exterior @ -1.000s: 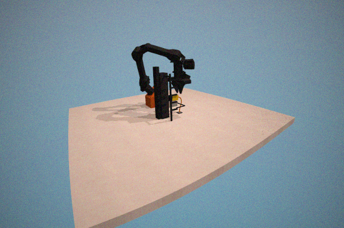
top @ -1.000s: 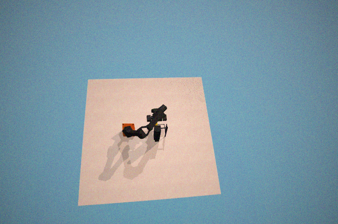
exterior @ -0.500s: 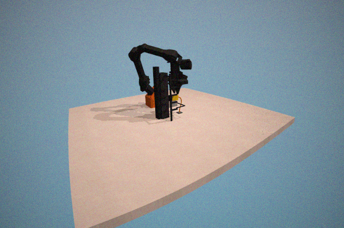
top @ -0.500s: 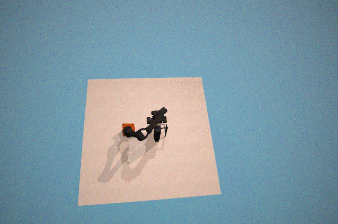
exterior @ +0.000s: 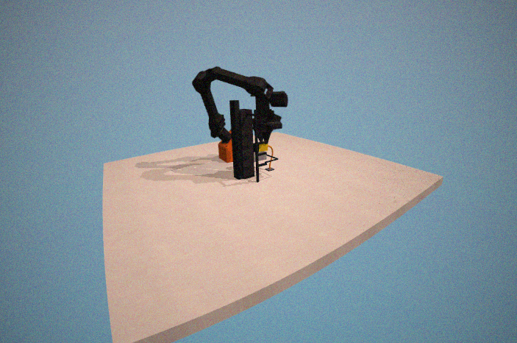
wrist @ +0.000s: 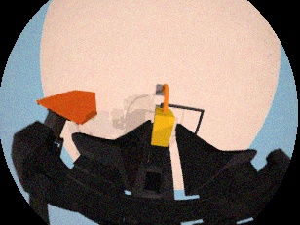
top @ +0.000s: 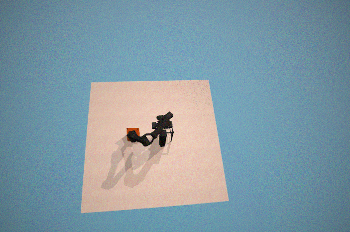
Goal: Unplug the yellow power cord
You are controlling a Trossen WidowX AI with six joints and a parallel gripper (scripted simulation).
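- Top view: on the pale table top (top: 180, 177) (exterior: 226, 242) (wrist: 161, 43), the black six-joint arm (top: 145, 140) (exterior: 234, 79) (wrist: 55, 123) reaches from its orange base (top: 136, 130) (exterior: 225, 151) (wrist: 73, 103) over the work.
- The tall black upright block (top: 162, 139) (exterior: 245, 145) (wrist: 166, 169) stands beside the hand; I take it for the power strip, though I can't be certain.
- A thin black wire frame (top: 172, 133) (exterior: 257, 161) (wrist: 200, 121) stands close by.
- The gripper (top: 161, 125) (exterior: 263, 142) (wrist: 163, 124) points down, its fingers parted partway, one either side of the plug, gripping nothing as far as I can judge.
- The yellow plug (exterior: 262, 147) (wrist: 163, 128) sits low beside the block, above a grey piece (exterior: 262, 155); it looks plugged in.
- Its orange cord (exterior: 271, 153) (wrist: 166, 96) bends down to a small grey plate (exterior: 270, 168) (wrist: 159, 90).
- The step in hand seems to be lining up for the grasp. Next calls for centring, closing on the plug, then pulling straight out; a skewed pull might jam it. Letting go and backing off remain.
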